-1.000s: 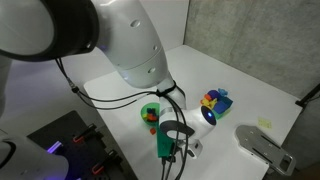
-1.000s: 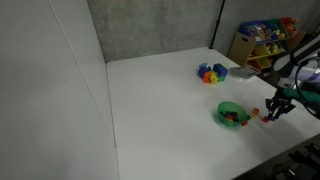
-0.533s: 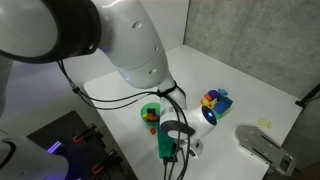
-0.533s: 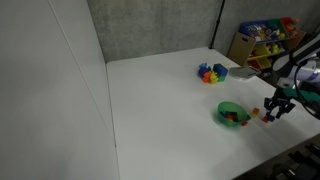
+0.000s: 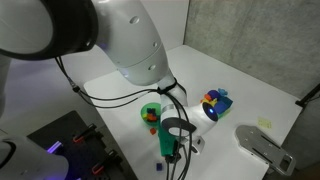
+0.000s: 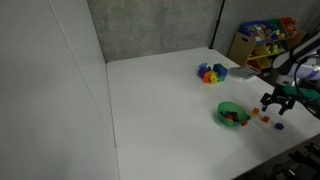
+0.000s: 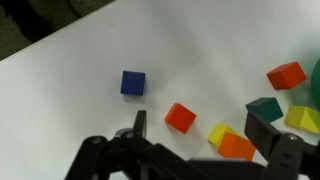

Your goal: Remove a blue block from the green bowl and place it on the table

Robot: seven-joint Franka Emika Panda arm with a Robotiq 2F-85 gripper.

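Observation:
The blue block [image 7: 133,83] lies flat on the white table [image 7: 200,50], free of any grip. My gripper [image 7: 200,130] hangs open above the table, and its dark fingers [image 7: 140,125] straddle a red cube [image 7: 180,117] and a yellow one [image 7: 222,134] without touching them. The blue block sits beyond the left finger, apart from it. In both exterior views the green bowl [image 5: 151,113] [image 6: 232,114] holds small cubes. The gripper [image 6: 275,102] stands beside the bowl, near the table's edge. Only a sliver of the bowl [image 7: 316,85] enters the wrist view.
Loose cubes lie around the gripper: orange [image 7: 237,147], red-orange [image 7: 287,75], dark green [image 7: 265,108]. A pile of blue, yellow and red blocks [image 6: 211,73] [image 5: 214,101] sits farther in. The table edge runs close by the gripper. A toy shelf [image 6: 262,40] stands behind.
The gripper has opened and risen a little. The blue block that it held now rests on the table by itself.

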